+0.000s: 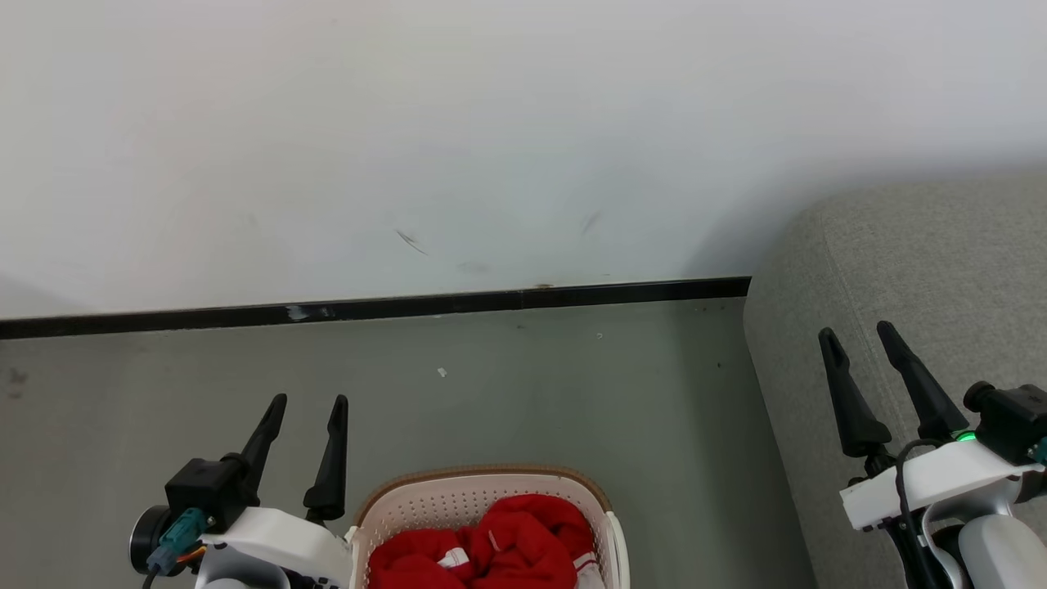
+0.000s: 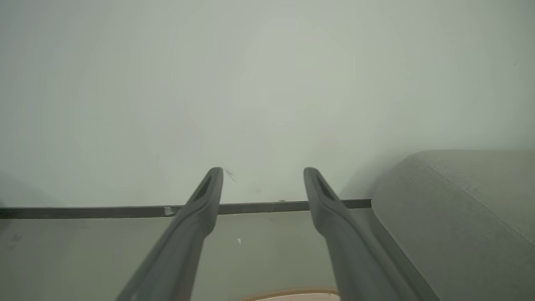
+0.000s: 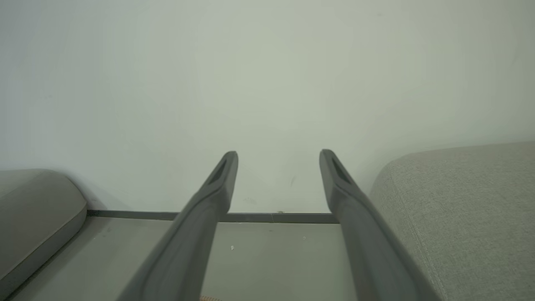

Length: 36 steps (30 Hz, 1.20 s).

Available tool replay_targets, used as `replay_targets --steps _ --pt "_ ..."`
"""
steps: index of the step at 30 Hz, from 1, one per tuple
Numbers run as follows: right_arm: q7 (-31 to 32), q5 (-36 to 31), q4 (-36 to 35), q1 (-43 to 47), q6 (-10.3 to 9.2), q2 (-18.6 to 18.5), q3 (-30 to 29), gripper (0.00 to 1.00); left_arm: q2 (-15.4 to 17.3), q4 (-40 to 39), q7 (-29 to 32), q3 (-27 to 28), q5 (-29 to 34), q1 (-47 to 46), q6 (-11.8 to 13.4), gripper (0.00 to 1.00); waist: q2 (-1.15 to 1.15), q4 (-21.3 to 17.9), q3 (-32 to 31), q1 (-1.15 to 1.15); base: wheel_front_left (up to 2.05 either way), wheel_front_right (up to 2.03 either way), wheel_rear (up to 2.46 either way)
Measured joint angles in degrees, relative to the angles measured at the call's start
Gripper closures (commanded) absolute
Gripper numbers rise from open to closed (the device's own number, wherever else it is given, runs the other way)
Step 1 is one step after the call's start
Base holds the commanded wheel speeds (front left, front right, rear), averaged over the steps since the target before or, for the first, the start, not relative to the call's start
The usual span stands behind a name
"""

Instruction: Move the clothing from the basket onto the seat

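red clothing [image 1: 499, 544] heaped inside basket [image 1: 425, 503]

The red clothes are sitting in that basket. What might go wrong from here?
The clothing is bunched in one heap, so a grab may lift only part, or trail a piece that drops on the floor short of the seat.
The basket lies at the head view's bottom edge, partly cut off, so aiming may be harder.
The open right end effector is near the seat's side and might bump it.
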Motion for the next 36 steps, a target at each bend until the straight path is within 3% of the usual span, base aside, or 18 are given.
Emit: replay_targets --steps 18,36 --pt "0.0 0.62 -1.25 0.04 -0.01 0.52 -1.47 0.0 -0.84 3.34 0.0 -2.19 -0.49 -0.75 -1.52 0.0 0.0 -0.81 4.08 0.0 0.0 0.0 0.0" --pt "-0.01 0.78 -3.81 -2.55 0.0 -0.03 -1.97 0.0 -1.4 7.71 0.78 -5.36 -0.49 -6.51 -2.5 0.0 0.0 -2.0 12.51 -0.01 0.0 0.0 0.0"
